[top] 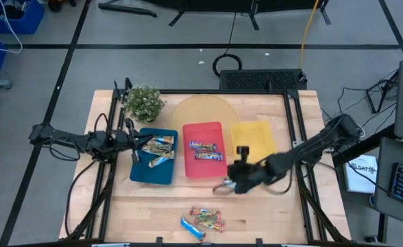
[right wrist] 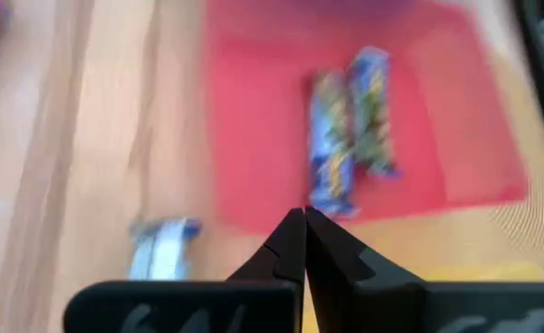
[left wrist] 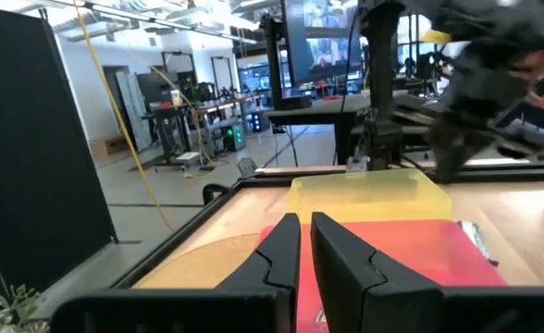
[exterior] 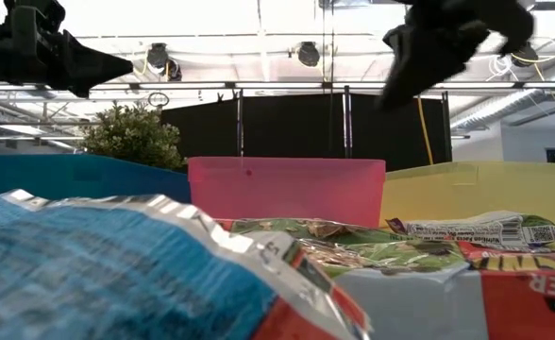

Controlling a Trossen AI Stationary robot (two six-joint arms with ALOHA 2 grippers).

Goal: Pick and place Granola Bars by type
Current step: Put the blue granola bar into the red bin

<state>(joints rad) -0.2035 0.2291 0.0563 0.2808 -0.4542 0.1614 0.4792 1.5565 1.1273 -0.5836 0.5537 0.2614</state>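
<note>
Right gripper point(top: 231, 169), fingers pressed together and empty, hovers lower centre beside the red tray point(top: 203, 159) (two bars inside); left gripper point(top: 134, 140), nearly closed, over the blue tray point(top: 153, 171).

Lighting: even, bright overhead room light; ceiling lamps point(exterior: 305, 52) glare white in the low view, arms there reduced to dark silhouettes. Focus: nearest wrappers point(exterior: 117, 274) in the low view soft and oversized. Blur: right wrist view smeared across the red tray point(right wrist: 253, 139) and bars point(right wrist: 351, 125); shadows on the worktop point(top: 270, 213) faint.
</note>
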